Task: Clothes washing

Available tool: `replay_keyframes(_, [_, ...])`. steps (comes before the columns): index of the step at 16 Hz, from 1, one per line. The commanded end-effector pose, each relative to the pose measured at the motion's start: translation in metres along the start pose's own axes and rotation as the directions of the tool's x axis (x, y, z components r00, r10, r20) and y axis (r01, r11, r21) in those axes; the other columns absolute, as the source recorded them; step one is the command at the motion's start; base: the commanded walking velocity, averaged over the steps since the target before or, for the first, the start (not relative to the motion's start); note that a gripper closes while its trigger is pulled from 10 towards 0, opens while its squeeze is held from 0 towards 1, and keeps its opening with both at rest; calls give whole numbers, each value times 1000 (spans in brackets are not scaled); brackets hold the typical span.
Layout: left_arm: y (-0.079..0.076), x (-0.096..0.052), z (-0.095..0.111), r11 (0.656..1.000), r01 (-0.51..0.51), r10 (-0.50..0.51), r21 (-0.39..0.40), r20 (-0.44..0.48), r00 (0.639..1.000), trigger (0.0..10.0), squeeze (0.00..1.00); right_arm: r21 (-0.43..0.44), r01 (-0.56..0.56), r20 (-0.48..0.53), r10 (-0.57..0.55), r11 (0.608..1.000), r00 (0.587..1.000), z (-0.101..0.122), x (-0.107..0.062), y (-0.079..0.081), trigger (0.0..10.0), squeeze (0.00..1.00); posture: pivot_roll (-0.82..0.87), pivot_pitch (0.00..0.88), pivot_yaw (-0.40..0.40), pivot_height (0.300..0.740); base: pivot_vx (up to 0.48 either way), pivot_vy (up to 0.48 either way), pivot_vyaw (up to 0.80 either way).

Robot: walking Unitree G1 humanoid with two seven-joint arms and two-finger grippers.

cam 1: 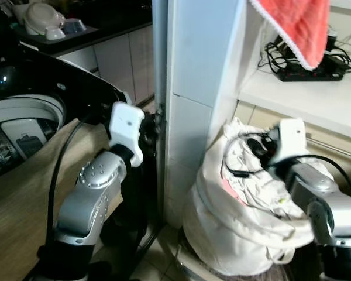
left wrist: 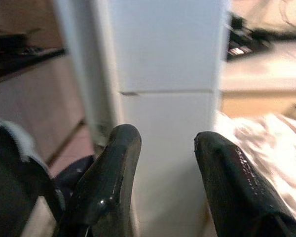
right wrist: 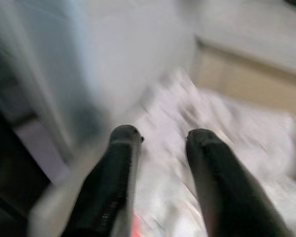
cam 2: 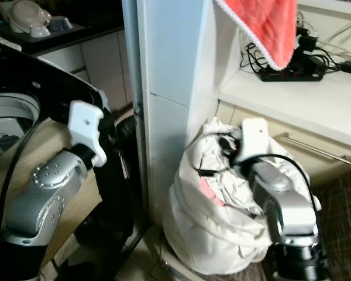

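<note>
- Left eye view: a white laundry bag [cam 1: 245,228] stuffed with pale clothes [cam 1: 251,181] stands on the floor against a white tiled pillar [cam 1: 190,111]. The right gripper [cam 1: 258,147] sits at the bag's mouth. The open washing machine [cam 1: 23,126] lies at far left; a red towel [cam 1: 298,26] hangs above the counter [cam 1: 304,96].
- Right eye view: a power strip [cam 2: 292,73] lies on the counter.
- Left wrist view: the left gripper [left wrist: 167,148] faces the pillar, fingers spread, grasping nothing.
- Right wrist view: blurred; fingers [right wrist: 123,163] parted above the clothes, nothing between them.
</note>
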State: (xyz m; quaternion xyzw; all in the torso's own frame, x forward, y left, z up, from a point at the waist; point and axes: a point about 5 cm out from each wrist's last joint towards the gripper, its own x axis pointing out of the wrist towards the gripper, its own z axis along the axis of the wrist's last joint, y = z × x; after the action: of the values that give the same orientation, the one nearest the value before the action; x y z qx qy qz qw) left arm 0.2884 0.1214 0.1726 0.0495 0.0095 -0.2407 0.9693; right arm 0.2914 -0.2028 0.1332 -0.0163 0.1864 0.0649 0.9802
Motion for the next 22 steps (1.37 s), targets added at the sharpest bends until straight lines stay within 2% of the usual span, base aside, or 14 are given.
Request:
replay_keyframes(1, [-5, -1, -1, 997, 72, -72, 19, -11, 997, 10000, 0, -8, 46, -36, -46, 999, 998, -1, 5, -14, 10000, 1000, -72, 8, 0, 740, 0, 0, 0])
replay_keyframes(2, [-7, -3, -1, 993, 109, -108, 38, -16, 994, 10000, 0, -22, 73, -69, -75, 997, 995, -7, 11, -24, 10000, 1000, -69, 8, 0, 740, 0, 0, 0])
replay_keyframes(5, [-8, -6, 0, 984, 173, -173, 30, -32, 984, 10000, 0, -51, 150, -152, -156, 987, 976, -25, 25, -53, 10000, 1000, -58, 14, 3, 740, 0, 0, 0])
replay_keyframes(7, [-10, -9, 0, 973, 228, -227, 21, -48, 973, 10000, 0, -25, 180, -220, -181, 983, 959, -38, 33, -67, 10000, 1000, -49, 21, 6, 740, 0, 0, 0])
replay_keyframes(8, [-11, -11, 0, 968, 250, -249, 17, -53, 967, 10000, 0, -6, 181, -232, -178, 983, 956, -40, 35, -69, 10000, 1000, -46, 24, 7, 740, 0, 0, 0])
replay_keyframes(9, [-16, -17, 0, 946, 323, -322, 15, -69, 944, 10000, 0, 70, 160, -256, -137, 985, 957, -43, 40, -71, 10000, 1000, -43, 28, 6, 740, 0, 0, 0])
replay_keyframes(11, [-23, -26, -1, 905, 424, -422, 6, -103, 901, 10000, 0, -9, 180, -348, -172, 984, 922, -49, 41, -76, 10000, 1000, -32, 33, 5, 740, 0, 0, 0])
replay_keyframes(13, [-24, -30, -2, 895, 447, -443, 8, -115, 889, 10000, 0, -92, 198, -413, -219, 976, 884, -58, 40, -81, 10000, 1000, -26, 39, 1, 740, 0, 0, 0])
replay_keyframes(15, [-25, -32, -3, 888, 461, -456, 2, -127, 881, 10000, 0, -138, 201, -477, -243, 970, 845, -71, 39, -82, 10000, 1000, -23, 40, -4, 740, 0, 0, 0])
replay_keyframes(16, [-26, -34, -3, 881, 472, -469, -2, -132, 873, 10000, 0, -158, 176, -520, -234, 972, 821, -82, 36, -81, 10000, 0, -23, 42, -6, 740, 0, 0, 0])
replay_keyframes(18, [-26, -34, -3, 879, 476, -472, -3, -138, 871, 10000, 0, -171, 148, -560, -219, 974, 799, -93, 33, -79, 10000, 0, -24, 42, -4, 740, 0, 0, 0])
replay_keyframes(20, [-26, -34, -3, 879, 477, -473, -2, -141, 870, 10000, 0, -146, 159, -557, -214, 976, 803, -100, 31, -78, 10000, 0, -23, 39, -4, 740, 0, 0, 0])
replay_keyframes(21, [-26, -34, -3, 878, 479, -474, -2, -141, 869, 10000, 0, -95, 179, -537, -202, 979, 819, -100, 33, -77, 5373, 0, -21, 36, -4, 740, 0, 0, 0])
replay_keyframes(22, [-26, -33, -3, 878, 479, -474, -2, -140, 869, 10000, 0, -63, 184, -520, -189, 981, 833, -99, 34, -76, 2431, 0, -22, 33, -4, 740, 0, 0, 0])
